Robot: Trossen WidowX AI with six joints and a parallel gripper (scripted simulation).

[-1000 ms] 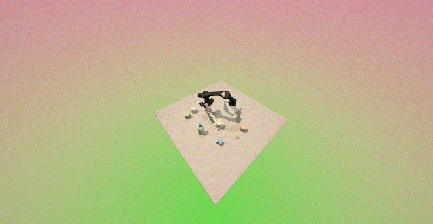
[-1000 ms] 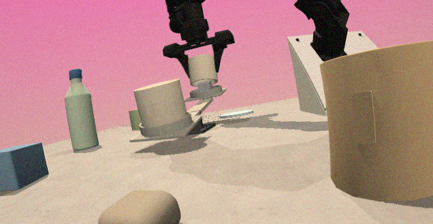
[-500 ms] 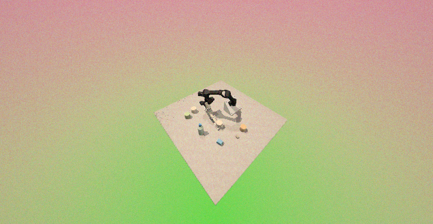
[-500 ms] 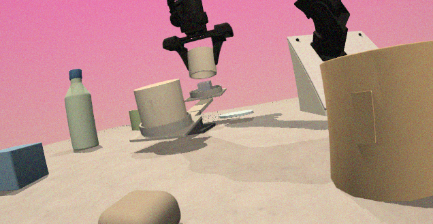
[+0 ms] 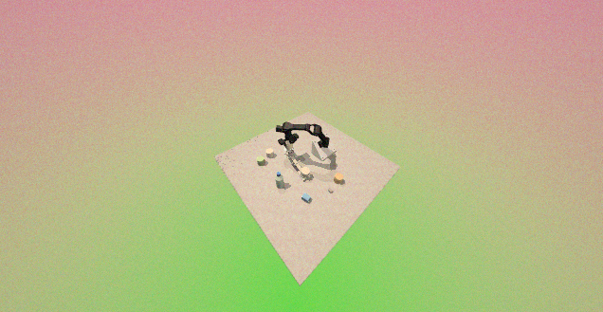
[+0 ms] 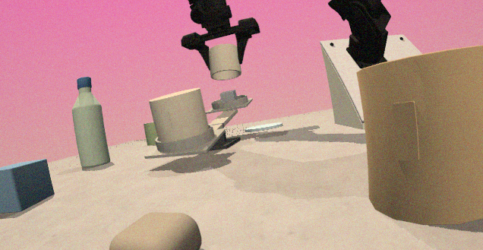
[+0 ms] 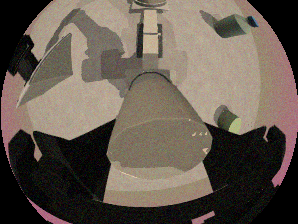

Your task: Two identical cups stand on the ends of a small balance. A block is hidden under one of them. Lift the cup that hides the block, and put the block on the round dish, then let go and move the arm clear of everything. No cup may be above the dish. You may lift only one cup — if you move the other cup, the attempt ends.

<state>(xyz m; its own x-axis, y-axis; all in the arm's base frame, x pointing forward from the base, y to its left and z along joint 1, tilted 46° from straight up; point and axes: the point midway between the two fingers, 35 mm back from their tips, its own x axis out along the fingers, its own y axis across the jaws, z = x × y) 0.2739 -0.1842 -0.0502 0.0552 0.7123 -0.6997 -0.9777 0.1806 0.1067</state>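
Note:
My gripper (image 6: 225, 64) (image 7: 155, 123) is shut on a beige cup (image 6: 225, 59) (image 7: 159, 142) and holds it upright in the air above the far end of the balance (image 6: 228, 118) (image 7: 150, 45). Below the cup's open rim, with a gap between, a small grey block (image 6: 228, 94) stands uncovered in the far pan's ring. The other beige cup (image 5: 305, 171) (image 6: 180, 116) stands tilted in the near pan, which hangs lower than the far one. The pale round dish (image 6: 263, 127) lies on the table, right of the balance in the exterior view.
A green bottle (image 5: 280, 181) (image 6: 91, 137) (image 7: 232, 26), a green cylinder (image 5: 261, 160) (image 6: 149, 134) (image 7: 229, 121), a blue box (image 5: 306, 198) (image 6: 30, 187), an orange-tan cylinder (image 5: 338, 178) (image 6: 421, 137) and a rounded tan lump (image 6: 157, 232) stand around. A slanted pale panel (image 6: 339, 80) (image 7: 55, 75) stands beside the arm.

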